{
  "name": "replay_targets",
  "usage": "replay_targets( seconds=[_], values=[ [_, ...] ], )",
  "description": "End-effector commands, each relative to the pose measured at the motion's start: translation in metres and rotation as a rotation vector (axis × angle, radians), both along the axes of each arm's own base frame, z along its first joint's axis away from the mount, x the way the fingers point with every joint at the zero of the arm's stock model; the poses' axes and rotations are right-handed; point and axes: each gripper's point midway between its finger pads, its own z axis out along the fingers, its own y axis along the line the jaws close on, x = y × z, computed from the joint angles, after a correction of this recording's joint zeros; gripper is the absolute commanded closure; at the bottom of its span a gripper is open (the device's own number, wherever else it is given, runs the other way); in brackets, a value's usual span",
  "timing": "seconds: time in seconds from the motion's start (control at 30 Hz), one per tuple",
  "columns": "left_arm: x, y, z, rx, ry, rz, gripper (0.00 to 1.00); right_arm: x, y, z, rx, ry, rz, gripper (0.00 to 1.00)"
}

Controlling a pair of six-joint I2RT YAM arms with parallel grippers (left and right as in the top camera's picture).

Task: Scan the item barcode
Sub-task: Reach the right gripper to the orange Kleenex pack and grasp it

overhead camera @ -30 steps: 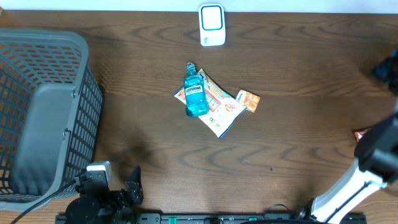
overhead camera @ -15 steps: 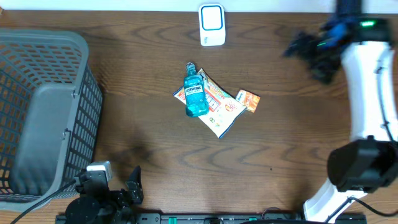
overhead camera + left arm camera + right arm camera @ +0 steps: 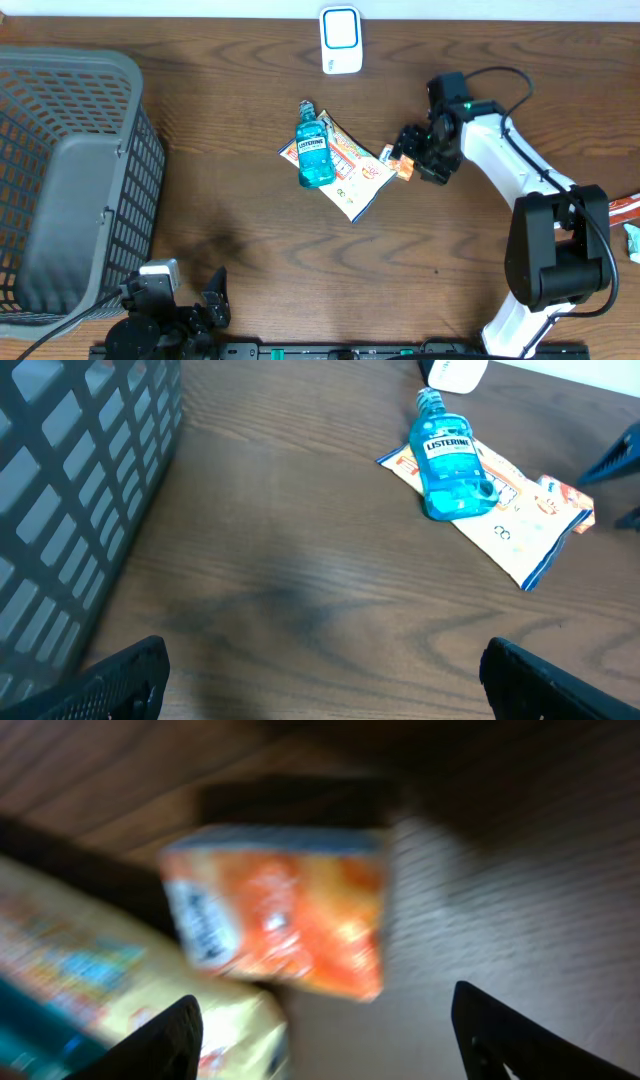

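listing the table as it stands; item 1, small orange packet (image 3: 401,160), lying flat on the wood just right of centre, its left end meeting the right corner of a snack pouch (image 3: 355,172), touching or overlapping, cannot tell which; item 2, right gripper (image 3: 410,150), low over the right end of the orange packet, its arm reaching in from the near right; its fingers (image 3: 165,1040) stand wide apart at either side of the wrist view, the packet ahead of them and not clamped, that picture blurred; item 3, white scanner (image 3: 341,40), upright at the far edge, centre, well apart from the packet; item 4, blue mouthwash bottle (image 3: 314,152), lying on its side across the left part of the snack pouch, cap pointing far; item 5, grey mesh basket (image 3: 80,62), filling the left side, nothing inside it; item 6, left gripper (image 3: 325,650), at the near left beside the basket, fingers spread wide and holding nothing, bare wood between them; item 7, red wrapper (image 3: 625,205) and pale teal thing (image 3: 634,240), at the right edge, partly cut off, kind not legible
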Motion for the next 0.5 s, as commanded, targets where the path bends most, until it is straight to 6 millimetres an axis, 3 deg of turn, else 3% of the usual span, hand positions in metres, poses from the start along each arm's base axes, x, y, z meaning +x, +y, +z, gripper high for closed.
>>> replay_targets(
  seconds=[0.0,0.47],
  values=[
    [0.0,-0.001,0.001,0.012,-0.006,-0.013,0.01,-0.002,-0.019,-0.014,-0.072,-0.001,-0.053,0.26],
    [0.0,-0.001,0.001,0.012,-0.006,-0.013,0.01,0.016,-0.023,-0.037,-0.089,-0.137,-0.065,0.27]
  ],
)
